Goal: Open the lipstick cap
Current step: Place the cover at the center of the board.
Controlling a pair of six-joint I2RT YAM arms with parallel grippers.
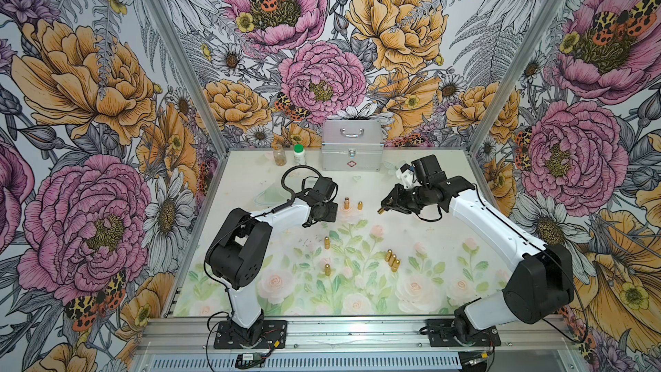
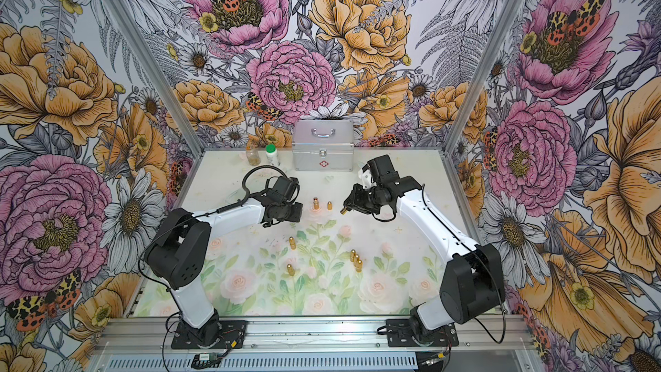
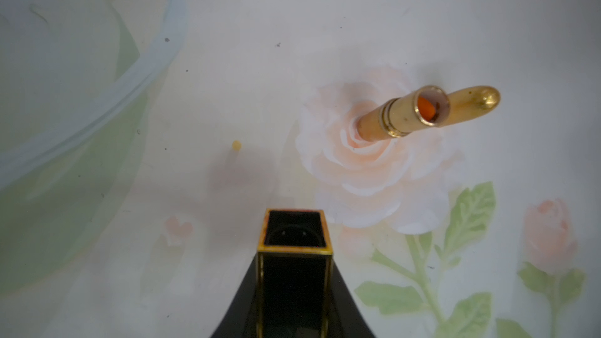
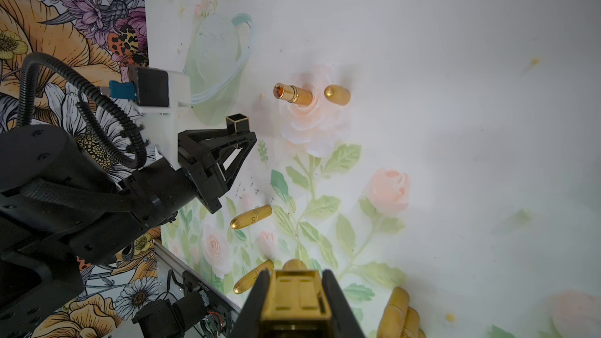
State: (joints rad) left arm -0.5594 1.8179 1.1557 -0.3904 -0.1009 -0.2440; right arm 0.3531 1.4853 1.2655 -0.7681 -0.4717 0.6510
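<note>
The lipstick is in two parts, well apart. The black square cap [image 3: 294, 238] sits in the left claw [image 4: 245, 136], which is nearly closed and grips it. The left wrist view looks into the cap's open end with the gold rim, and it is hollow. The gold square body [image 4: 294, 287] is gripped by the right claw [image 4: 296, 300], also nearly closed. In a top view the body [image 1: 381, 211] shows only its tip, right of the frame's centre, and the cap cannot be told from the black claw.

Between the claws a round gold tube [image 3: 403, 115] stands open on the table [image 1: 422, 245] with an orange stick inside, its rounded lid [image 3: 474, 99] just beside it. At the upper centre a silver case [image 1: 352, 152] is shut. Left of it stand a jar [image 1: 279, 155] with brown content and a white bottle [image 1: 299, 153].
</note>
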